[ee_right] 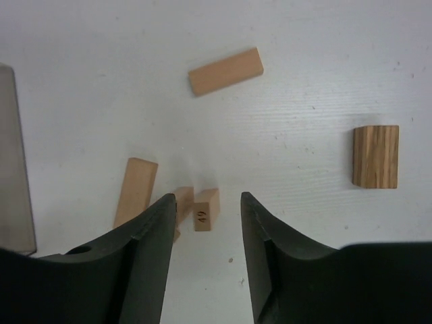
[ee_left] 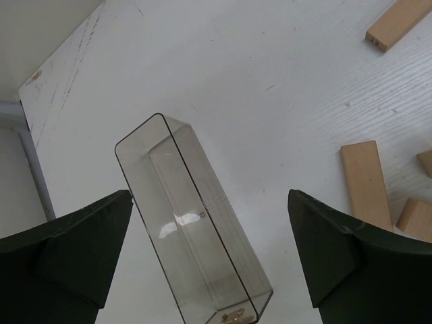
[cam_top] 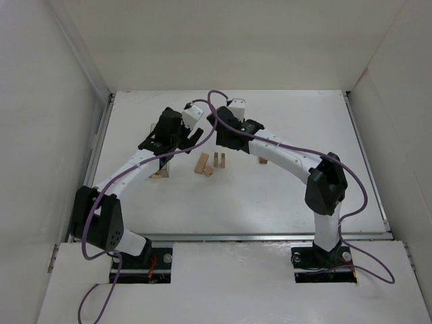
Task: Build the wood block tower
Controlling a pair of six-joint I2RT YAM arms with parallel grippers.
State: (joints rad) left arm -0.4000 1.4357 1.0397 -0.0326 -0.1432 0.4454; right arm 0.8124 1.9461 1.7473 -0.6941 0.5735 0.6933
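Right fingers [ee_right: 145, 256] — part-open, holding nothing; numbered block [ee_right: 206, 210] stands free between tips. Left fingers [ee_left: 74, 250] — wide apart above clear box [ee_left: 192, 223]. Step, judged: setting uprights. Next, likely: plank [ee_right: 225, 71] beyond tips.

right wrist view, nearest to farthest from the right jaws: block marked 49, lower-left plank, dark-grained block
1. small tan wooden block marked 49, between the jaws
2. light tan wooden plank, lower left
3. dark-grained brown wooden block, far right
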